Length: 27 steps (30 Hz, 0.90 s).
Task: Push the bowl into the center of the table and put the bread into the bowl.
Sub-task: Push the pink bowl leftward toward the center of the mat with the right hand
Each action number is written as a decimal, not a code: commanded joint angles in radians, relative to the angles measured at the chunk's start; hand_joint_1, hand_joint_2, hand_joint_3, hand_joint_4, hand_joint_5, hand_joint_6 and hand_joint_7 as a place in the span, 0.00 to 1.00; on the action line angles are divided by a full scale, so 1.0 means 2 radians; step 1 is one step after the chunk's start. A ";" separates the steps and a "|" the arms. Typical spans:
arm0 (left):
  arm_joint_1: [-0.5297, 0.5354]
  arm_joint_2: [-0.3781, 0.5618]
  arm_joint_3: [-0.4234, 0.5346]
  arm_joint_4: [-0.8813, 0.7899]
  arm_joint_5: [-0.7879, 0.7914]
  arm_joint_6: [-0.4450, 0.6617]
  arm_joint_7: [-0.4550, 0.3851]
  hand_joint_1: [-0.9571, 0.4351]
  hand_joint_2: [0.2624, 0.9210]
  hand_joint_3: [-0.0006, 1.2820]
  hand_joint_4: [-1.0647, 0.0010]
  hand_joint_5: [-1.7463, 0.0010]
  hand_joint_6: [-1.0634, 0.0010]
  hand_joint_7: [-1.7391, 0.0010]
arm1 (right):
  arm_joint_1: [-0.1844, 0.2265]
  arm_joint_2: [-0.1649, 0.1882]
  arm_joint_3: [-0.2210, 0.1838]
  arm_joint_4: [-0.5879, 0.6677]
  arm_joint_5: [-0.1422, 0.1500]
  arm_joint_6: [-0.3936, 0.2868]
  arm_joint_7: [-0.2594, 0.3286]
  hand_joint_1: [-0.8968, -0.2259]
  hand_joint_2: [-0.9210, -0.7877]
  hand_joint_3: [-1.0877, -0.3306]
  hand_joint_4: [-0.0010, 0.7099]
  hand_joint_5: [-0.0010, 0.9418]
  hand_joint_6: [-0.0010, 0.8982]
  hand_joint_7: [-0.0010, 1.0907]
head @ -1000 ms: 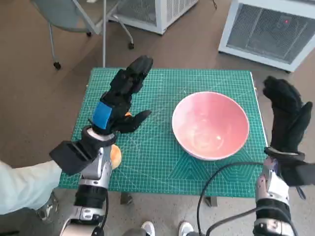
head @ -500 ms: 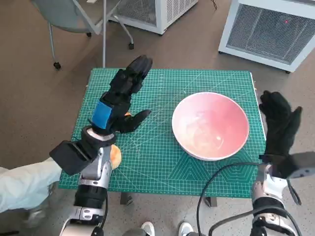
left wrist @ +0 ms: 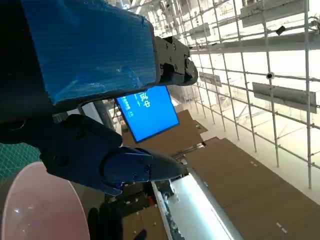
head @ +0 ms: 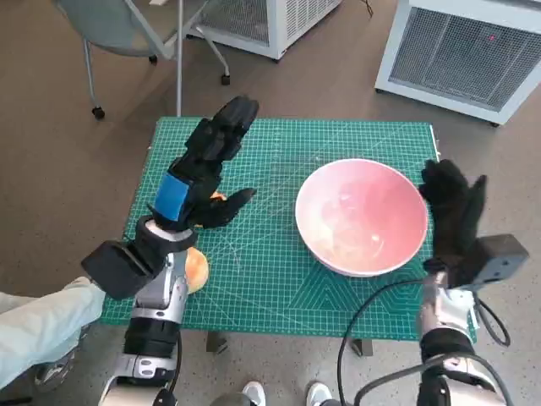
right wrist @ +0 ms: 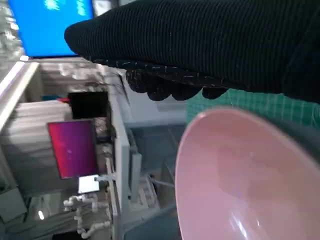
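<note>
A pink bowl sits on the right half of the green cutting mat; it also shows in the right wrist view and the left wrist view. My right hand, gloved and open with fingers up, stands right beside the bowl's right rim; whether it touches is unclear. My left hand hovers open above the mat's left part, fingers stretched away from me. The bread, an orange-tan lump, lies near the mat's front left edge, mostly hidden under my left forearm.
A chair stands beyond the table's far left corner. White vented units stand on the floor behind the table. A person's pale sleeve shows at the lower left.
My right hand has moved left and slightly down, from beyond the table's right edge to the bowl's right rim. The left hand and the bowl have hardly moved.
</note>
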<state>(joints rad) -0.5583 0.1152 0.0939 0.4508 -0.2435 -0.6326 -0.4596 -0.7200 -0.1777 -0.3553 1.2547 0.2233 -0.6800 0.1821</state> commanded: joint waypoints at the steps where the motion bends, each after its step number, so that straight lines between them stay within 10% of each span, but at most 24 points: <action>1: 0.000 0.007 0.004 -0.006 0.001 -0.001 0.002 0.28 1.00 0.25 0.80 1.00 0.80 0.87 | -0.012 0.016 -0.009 0.014 0.008 0.029 0.006 0.47 0.00 0.31 0.36 0.01 0.14 0.38; 27: 0.044 0.025 0.007 -0.051 0.024 -0.003 0.034 0.25 1.00 0.25 0.78 1.00 0.77 0.89 | -0.080 0.073 -0.039 0.027 0.031 0.100 0.021 0.48 0.00 0.32 0.40 0.01 0.23 0.35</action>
<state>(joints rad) -0.4919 0.1572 0.1061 0.3737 -0.2087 -0.6361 -0.4043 -0.8724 -0.0467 -0.4326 1.2916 0.2906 -0.5081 0.2313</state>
